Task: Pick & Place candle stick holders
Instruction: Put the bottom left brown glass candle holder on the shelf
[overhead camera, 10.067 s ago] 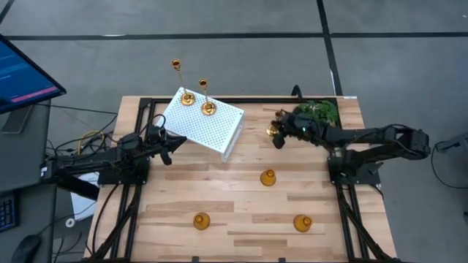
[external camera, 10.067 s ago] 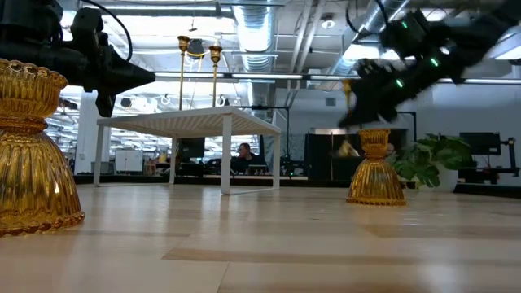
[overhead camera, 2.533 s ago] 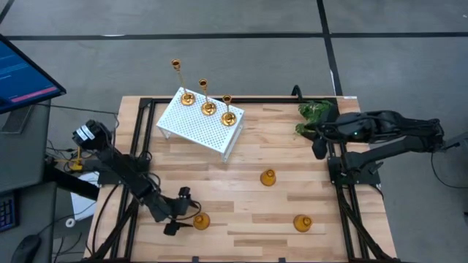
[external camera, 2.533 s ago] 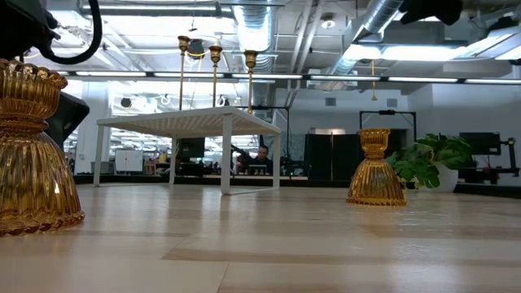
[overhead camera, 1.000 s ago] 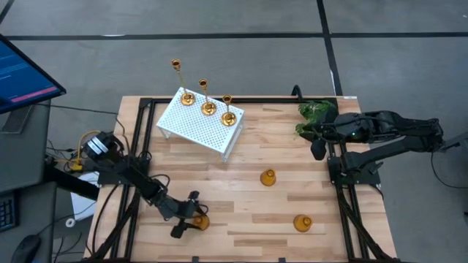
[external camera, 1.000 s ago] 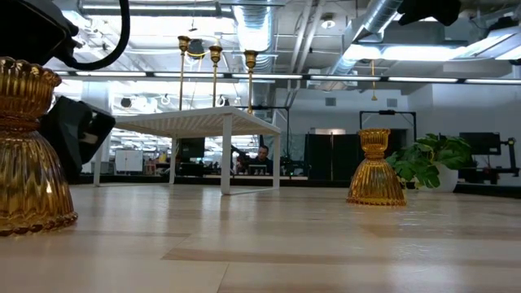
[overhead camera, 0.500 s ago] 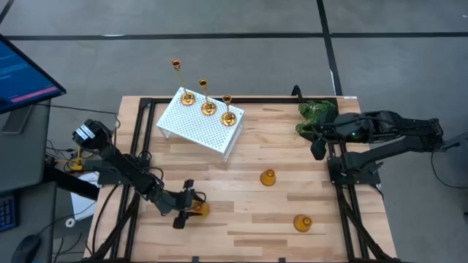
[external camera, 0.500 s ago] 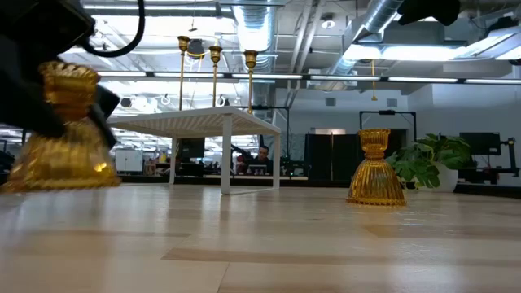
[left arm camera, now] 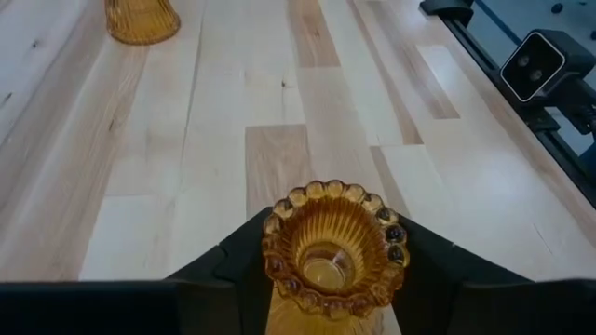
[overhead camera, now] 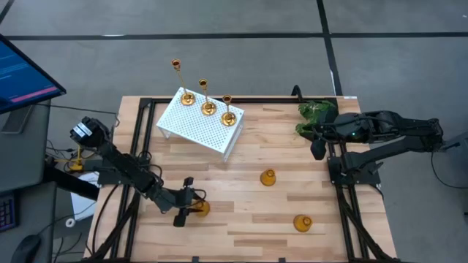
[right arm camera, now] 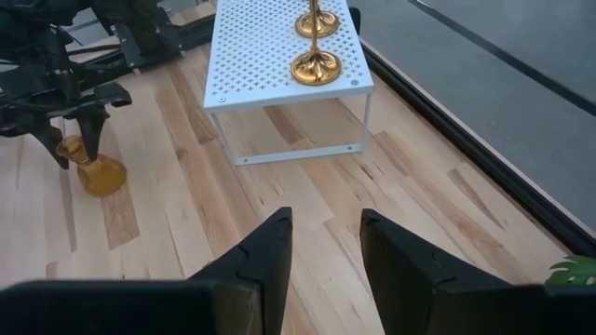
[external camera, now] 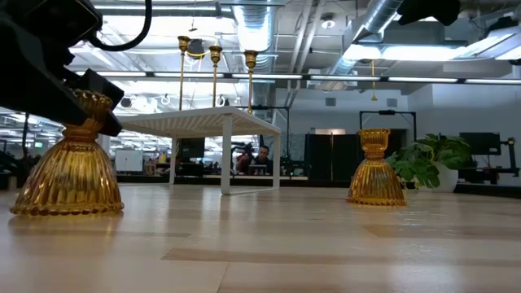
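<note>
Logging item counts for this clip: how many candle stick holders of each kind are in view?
Tall-stemmed holders on the white rack: 3
Short bell-shaped holders: 3, one gripped by the left tool
Total: 6

The 3 short candle stick holders (overhead camera: 268, 177) are amber-gold with vertical ribbing and a beaded rim. The 3 tall stemmed holders (overhead camera: 208, 107) are shiny brass and stand on a white rack (overhead camera: 201, 123) patterned with small perforations. Beside the rack, the tabletop (overhead camera: 248, 204) is pale wood planks, the plant (overhead camera: 318, 113) green, the arms black.
</note>
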Robot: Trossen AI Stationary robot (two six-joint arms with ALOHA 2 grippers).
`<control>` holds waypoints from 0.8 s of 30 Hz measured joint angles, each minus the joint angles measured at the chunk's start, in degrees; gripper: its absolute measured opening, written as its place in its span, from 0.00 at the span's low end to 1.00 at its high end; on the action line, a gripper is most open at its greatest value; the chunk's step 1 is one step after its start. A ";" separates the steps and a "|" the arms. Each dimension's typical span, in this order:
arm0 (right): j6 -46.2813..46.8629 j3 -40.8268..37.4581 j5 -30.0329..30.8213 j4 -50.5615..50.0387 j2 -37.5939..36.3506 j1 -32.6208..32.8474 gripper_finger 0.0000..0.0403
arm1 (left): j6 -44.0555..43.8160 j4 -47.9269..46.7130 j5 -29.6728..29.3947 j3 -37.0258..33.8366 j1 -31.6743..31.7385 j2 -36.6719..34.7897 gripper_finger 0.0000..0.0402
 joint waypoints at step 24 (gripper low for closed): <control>-0.83 -0.02 0.07 -0.28 0.00 0.00 0.30 | -0.18 -7.46 -17.34 0.04 0.00 -21.33 0.39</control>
